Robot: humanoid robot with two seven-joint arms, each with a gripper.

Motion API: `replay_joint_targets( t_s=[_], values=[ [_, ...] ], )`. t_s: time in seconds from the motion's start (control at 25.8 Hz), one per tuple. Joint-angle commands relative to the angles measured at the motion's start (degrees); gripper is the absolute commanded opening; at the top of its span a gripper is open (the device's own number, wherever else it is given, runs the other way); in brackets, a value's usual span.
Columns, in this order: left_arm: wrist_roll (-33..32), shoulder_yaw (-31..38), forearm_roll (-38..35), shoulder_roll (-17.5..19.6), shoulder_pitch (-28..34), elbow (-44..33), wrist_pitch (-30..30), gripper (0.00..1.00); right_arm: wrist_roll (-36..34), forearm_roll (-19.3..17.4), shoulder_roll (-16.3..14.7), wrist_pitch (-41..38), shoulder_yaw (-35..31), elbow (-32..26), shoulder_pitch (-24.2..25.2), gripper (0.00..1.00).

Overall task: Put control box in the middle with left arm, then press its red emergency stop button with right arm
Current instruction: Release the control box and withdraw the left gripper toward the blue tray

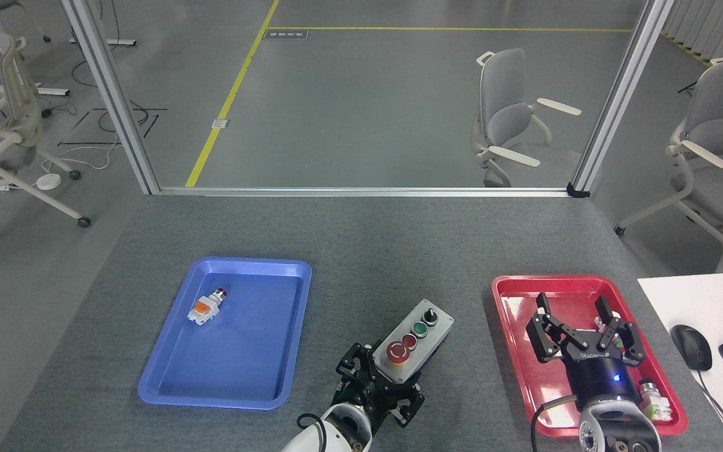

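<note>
Dark-grey felt surface (361,251) in a glass-walled bay with office chairs beyond; blue tray (167,386) to the left, red tray (512,351) to the right.

Control box (421,333): in the bare felt area between the two trays, near the front edge, long axis skewed so the black-knob end points up and to the right. Red emergency stop button (397,353) sits at the near end, closest to the robot.

Left gripper (379,389): claw fingers wrapped around the near end of the box, letting go of its sides just below the stop button. Whether the box rests on the felt or is held slightly clear of it I cannot tell.

Right gripper (584,339): fingers spread wide, holding nothing, poised over the red tray among small parts lying there.

Handling judgement: box looks rigid, a hard shell with a black base, moderately heavy for its bulk. Smooth painted sides could slip under a light pinch, and an end grip leaves the far end free to swing or droop. The felt should brake any sliding. The long side walls are the better hold, keeping fingers clear of the controls.

For the press: mushroom head is broad and raised, so a straight downward push should do. An off-centre push may tip or skid the box.

Loose white-and-orange part (206,307) lies in the blue tray, not involved.
</note>
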Motion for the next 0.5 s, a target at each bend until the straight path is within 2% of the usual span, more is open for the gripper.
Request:
replay_joint_targets(
  t_s=[0.0, 0.19, 0.35, 0.46],
  values=[
    [0.97, -0.06, -0.05, 0.13, 0.87, -1.37, -0.61, 0.96, 0.26, 0.00, 0.01, 0.06, 0.01, 0.04, -0.01, 0.99],
    [0.97, 0.37, -0.05, 1.53, 5.61, -6.99, -0.70, 0.97, 0.26, 0.00, 0.28, -0.21, -0.07, 0.04, -0.01, 0.99],
    [0.97, 0.90, 0.22, 7.25, 9.04, -13.14, -0.52, 0.98, 0.17, 0.00, 0.37, -0.30, -0.07, 0.04, -0.01, 0.99],
    [1.15, 4.59, 0.57, 10.32, 12.12, -16.75, -0.96, 0.98, 0.17, 0.00, 0.28, -0.21, -0.07, 0.04, -0.10, 0.99]
  ],
)
